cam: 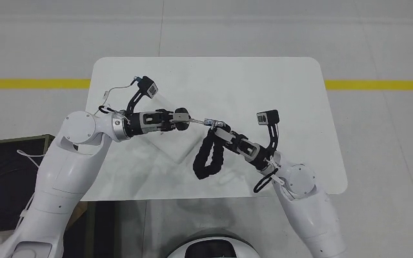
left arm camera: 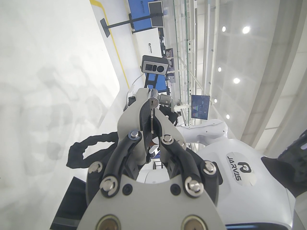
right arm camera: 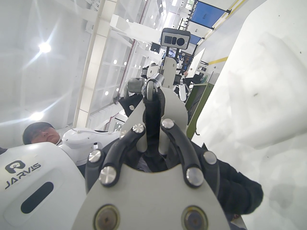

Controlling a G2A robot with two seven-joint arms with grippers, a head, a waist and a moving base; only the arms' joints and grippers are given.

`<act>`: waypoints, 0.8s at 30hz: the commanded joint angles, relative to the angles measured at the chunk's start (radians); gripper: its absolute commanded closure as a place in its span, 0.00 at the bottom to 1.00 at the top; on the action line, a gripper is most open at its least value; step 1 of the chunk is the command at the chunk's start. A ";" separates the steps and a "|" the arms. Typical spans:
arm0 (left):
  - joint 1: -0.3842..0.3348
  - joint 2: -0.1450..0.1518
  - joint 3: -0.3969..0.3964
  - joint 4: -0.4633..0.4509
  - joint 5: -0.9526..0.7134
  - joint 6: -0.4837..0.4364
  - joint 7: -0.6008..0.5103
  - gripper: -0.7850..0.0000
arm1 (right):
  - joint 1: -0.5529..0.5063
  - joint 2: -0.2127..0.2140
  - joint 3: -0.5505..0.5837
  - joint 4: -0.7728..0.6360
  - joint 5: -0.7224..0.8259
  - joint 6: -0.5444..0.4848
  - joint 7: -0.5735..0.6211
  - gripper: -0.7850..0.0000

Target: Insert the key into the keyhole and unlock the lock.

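Note:
Above the middle of the white table (cam: 290, 84), my left gripper (cam: 187, 120) is shut on a small flat metal key (left arm camera: 152, 120). The key (cam: 197, 120) points at the silver lock head (cam: 211, 122). In the left wrist view its tip reaches the round keyhole face (left arm camera: 153, 102); I cannot tell how deep it sits. My right gripper (cam: 218, 131) is shut on the lock's black fabric-sleeved chain (right arm camera: 153, 111), just behind the silver head (right arm camera: 150, 88). The rest of the black chain (cam: 206, 158) hangs in a loop (left arm camera: 84, 149).
Both arms meet over the table's centre, left arm from the left, right arm from the near right corner. A dark box (cam: 19, 161) stands on the floor past the table's left edge. A yellow floor line (cam: 361, 84) runs under the table.

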 commanded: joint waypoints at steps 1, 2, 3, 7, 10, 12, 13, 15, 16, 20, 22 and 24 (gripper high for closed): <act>0.000 -0.001 -0.002 0.002 0.004 -0.001 0.001 1.00 | 0.000 0.000 0.000 0.001 0.003 0.000 -0.001 1.00; 0.000 -0.002 -0.003 0.004 0.002 -0.001 0.002 1.00 | 0.000 0.000 0.000 0.001 0.005 0.001 -0.002 1.00; 0.000 -0.003 -0.005 0.005 0.003 -0.002 0.004 1.00 | 0.001 0.000 -0.001 0.000 0.006 0.000 -0.002 1.00; 0.000 -0.007 -0.009 0.007 0.011 -0.007 0.009 1.00 | 0.001 0.001 -0.003 0.001 0.013 0.001 -0.004 1.00; 0.000 -0.010 -0.008 0.010 0.011 -0.009 0.009 1.00 | 0.001 0.001 -0.005 0.002 0.004 0.001 -0.009 1.00; -0.003 -0.013 -0.004 0.012 0.011 -0.009 0.005 1.00 | 0.001 0.001 -0.010 0.001 -0.002 0.001 -0.015 1.00; -0.004 -0.014 -0.004 0.013 0.009 -0.010 0.003 1.00 | 0.001 0.001 -0.011 0.001 -0.002 -0.001 -0.016 1.00; -0.006 -0.016 -0.004 0.016 0.013 -0.015 0.005 1.00 | 0.000 0.001 -0.012 0.001 -0.007 -0.003 -0.018 1.00; -0.006 -0.017 -0.004 0.016 0.014 -0.015 0.005 1.00 | -0.001 0.001 -0.013 0.001 -0.006 -0.002 -0.019 1.00; -0.007 -0.021 -0.004 0.019 0.017 -0.016 0.003 1.00 | -0.001 0.002 -0.012 0.000 -0.003 -0.004 -0.018 1.00; -0.009 -0.023 0.000 0.019 0.023 -0.013 -0.005 1.00 | -0.001 0.002 -0.012 0.000 -0.002 -0.004 -0.018 1.00; -0.011 -0.025 0.004 0.017 0.024 -0.015 -0.014 1.00 | -0.001 0.002 -0.013 -0.001 -0.002 -0.003 -0.017 1.00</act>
